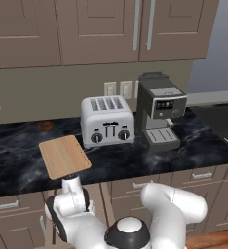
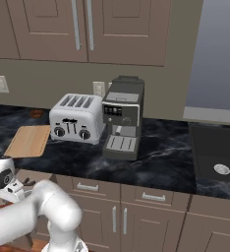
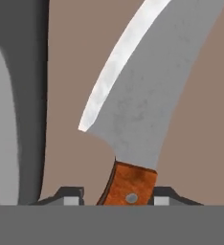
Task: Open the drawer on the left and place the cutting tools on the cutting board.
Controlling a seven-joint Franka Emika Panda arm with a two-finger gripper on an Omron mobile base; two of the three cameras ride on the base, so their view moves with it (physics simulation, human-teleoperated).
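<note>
Between fingers [image 3: 115, 201], unmarked knife [image 3: 142, 110]

The arm [image 1: 169, 209] is glossy white with rounded segments, dark grey joint rings, and a white domed cap.

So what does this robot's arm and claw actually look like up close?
The arm is built of smooth, rounded, glossy white segments, with dark bands and a dark ring with a white cap at the joints. No cables show. In the hand view the claw ends in two small tips, dark with light grey faces.
</note>
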